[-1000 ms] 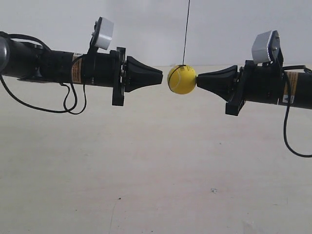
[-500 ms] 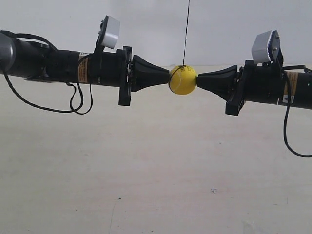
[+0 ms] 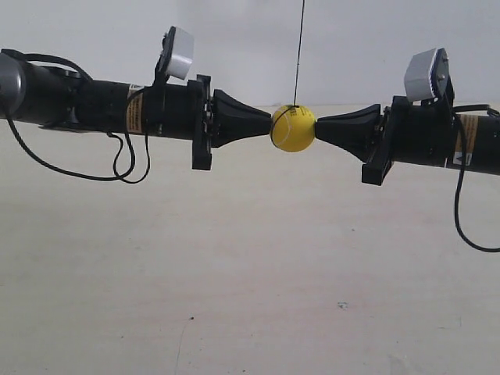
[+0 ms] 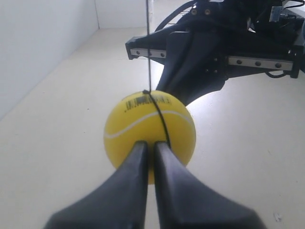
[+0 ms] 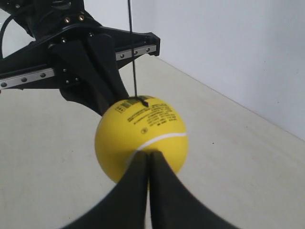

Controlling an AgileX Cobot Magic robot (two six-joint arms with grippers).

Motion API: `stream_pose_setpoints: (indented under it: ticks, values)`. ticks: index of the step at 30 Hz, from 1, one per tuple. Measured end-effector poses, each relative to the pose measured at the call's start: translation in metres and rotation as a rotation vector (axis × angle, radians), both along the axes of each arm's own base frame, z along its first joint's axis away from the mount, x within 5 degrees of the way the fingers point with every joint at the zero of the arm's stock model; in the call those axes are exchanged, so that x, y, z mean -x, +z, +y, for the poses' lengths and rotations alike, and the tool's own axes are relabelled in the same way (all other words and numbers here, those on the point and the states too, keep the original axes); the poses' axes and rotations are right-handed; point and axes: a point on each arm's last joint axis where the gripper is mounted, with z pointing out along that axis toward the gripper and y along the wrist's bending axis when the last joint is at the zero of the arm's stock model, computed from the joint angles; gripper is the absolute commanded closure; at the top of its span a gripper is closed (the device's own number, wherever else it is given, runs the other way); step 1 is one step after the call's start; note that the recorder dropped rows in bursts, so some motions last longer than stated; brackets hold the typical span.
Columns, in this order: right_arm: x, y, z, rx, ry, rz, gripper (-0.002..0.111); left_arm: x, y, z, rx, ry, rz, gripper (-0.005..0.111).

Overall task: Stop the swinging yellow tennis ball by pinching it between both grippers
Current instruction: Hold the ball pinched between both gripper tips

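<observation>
The yellow tennis ball (image 3: 293, 129) hangs on a thin black string (image 3: 298, 55), pinched between two cone-shaped tips. My left gripper (image 3: 268, 123), the arm at the exterior view's left, is shut and presses its tip on one side of the ball. My right gripper (image 3: 319, 127) is shut and touches the opposite side. In the left wrist view the near-closed fingertips of the left gripper (image 4: 150, 144) rest on the ball (image 4: 150, 131), with the right gripper's body (image 4: 190, 71) behind. In the right wrist view the right gripper (image 5: 148, 153) meets the ball (image 5: 141, 138) at its white seam.
A pale tabletop (image 3: 250, 273) lies well below the ball and both arms. A white wall (image 3: 234, 47) stands behind. Black cables (image 3: 117, 164) loop under the arm at the exterior view's left, and another cable (image 3: 461, 219) hangs from the other arm.
The left gripper moved in across the gap and met the ball's side a second ago. Over the last half second ball and both arms have stayed still.
</observation>
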Motion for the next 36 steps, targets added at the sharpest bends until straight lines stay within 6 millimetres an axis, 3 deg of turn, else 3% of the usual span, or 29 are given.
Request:
stream_pose_setpoints:
  ticks: [36]
  values:
    - [-0.0030,-0.0025,-0.0070,0.037,-0.034,-0.013,0.108,-0.0004,-0.0024,-0.0046,-0.027,0.019,-0.003,0.102]
